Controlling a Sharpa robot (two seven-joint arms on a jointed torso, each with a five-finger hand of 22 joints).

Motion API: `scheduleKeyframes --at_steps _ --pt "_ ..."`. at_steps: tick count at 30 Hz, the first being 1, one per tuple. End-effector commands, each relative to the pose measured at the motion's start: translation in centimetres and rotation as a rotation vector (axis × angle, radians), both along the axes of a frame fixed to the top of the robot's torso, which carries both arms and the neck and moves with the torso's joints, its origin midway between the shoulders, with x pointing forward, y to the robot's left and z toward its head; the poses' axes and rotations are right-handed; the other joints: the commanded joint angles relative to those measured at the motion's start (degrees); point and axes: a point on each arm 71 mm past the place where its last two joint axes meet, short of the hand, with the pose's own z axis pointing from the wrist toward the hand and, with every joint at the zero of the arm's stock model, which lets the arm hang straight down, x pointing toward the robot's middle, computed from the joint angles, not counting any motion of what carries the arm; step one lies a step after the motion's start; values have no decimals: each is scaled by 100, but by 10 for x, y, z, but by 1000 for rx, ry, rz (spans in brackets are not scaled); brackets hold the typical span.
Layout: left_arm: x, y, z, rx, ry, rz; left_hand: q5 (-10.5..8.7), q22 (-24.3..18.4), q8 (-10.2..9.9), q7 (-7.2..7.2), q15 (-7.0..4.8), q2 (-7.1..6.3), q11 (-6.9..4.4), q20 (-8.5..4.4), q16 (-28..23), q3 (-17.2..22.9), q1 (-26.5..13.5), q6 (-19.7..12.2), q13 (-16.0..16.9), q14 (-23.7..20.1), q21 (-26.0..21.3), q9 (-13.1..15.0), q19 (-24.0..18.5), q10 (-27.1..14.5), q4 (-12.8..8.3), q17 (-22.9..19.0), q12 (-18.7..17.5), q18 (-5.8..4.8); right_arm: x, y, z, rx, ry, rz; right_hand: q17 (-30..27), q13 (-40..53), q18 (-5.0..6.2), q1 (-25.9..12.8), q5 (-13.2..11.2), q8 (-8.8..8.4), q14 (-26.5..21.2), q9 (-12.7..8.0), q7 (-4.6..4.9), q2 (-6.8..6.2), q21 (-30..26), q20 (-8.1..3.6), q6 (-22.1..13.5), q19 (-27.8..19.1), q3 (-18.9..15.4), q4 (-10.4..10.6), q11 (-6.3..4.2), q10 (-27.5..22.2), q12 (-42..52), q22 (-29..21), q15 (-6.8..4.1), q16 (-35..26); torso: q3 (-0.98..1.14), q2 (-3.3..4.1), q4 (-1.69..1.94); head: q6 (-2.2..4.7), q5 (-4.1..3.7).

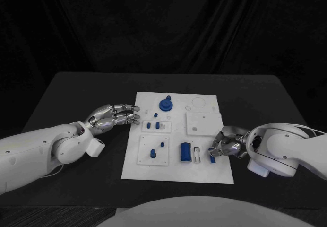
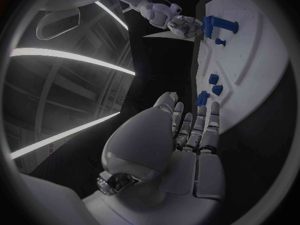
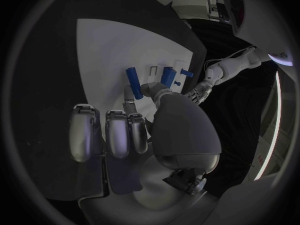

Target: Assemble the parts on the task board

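- A flat white rectangular task board lies in the middle of a black table, its long axis running away from the robot.
- In the head view, small blue parts stand or lie across the board: a round blue knob part near the far edge, two small blue blocks below it, two small blue pegs on a square panel on the board's left, and a long blue rectangular bar near the middle, its long axis also running away from the robot.
- The left hand hovers at the board's left edge, fingers lightly curled and apart, holding nothing.
- The left wrist view shows those fingers stretched toward the board's edge, close to a small blue piece at the edge.
- The right hand hovers at the board's right edge, fingers curled in.
- A short blue peg sits just under the fingertips; the head view cannot settle whether it is gripped.
- The right wrist view adds a slanted blue piece beside the fingertip, but contact stays unclear.
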Motion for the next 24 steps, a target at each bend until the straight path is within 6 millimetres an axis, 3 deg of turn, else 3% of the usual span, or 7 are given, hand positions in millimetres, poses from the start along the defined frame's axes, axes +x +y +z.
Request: scheduleKeyframes --at_steps 1,12,15,24 --pt "-1 -2 1 -17 2 -8 30 -6 -20 143 11 -7 25 -3 31 29 -58 43 9 22 24 -8 46 23 -2 -8 22 -52 0 4 0 97 68 -89 720 1509 -95 -75 11 34 461 51 2 8 40 37 56 334 24 -58 33 607 15 1277 32 35 -1 1 1 -1 -5" --pt "-1 -2 1 -19 2 -11 30 -6 -25 144 13 -2 28 -4 33 39 -60 44 9 21 25 -9 45 23 -8 -10 19 -54 9 15 -6 114 120 -99 719 1509 -95 -176 -90 72 460 125 -1 50 54 38 0 337 -23 -77 30 607 15 1279 29 44 -2 -1 -1 -1 22" --pt "-1 -3 1 -20 2 -12 30 -6 -25 144 13 -2 28 -4 33 39 -60 44 9 21 25 -9 45 23 -8 -10 19 -54 11 16 -7 111 124 -100 721 1509 -95 -251 -204 180 459 226 -17 98 59 38 -39 335 -73 -76 21 607 15 1278 25 50 -3 -1 8 -1 15" --pt "-1 -3 0 -19 5 -14 30 -6 -25 144 13 -2 28 -4 33 39 -60 44 9 21 25 -9 45 23 -8 -10 19 -54 14 18 -10 96 129 -102 686 1509 -88 -363 -510 295 451 342 -33 138 42 30 -127 322 -146 -62 7 607 15 1270 14 39 -1 3 3 -1 12"
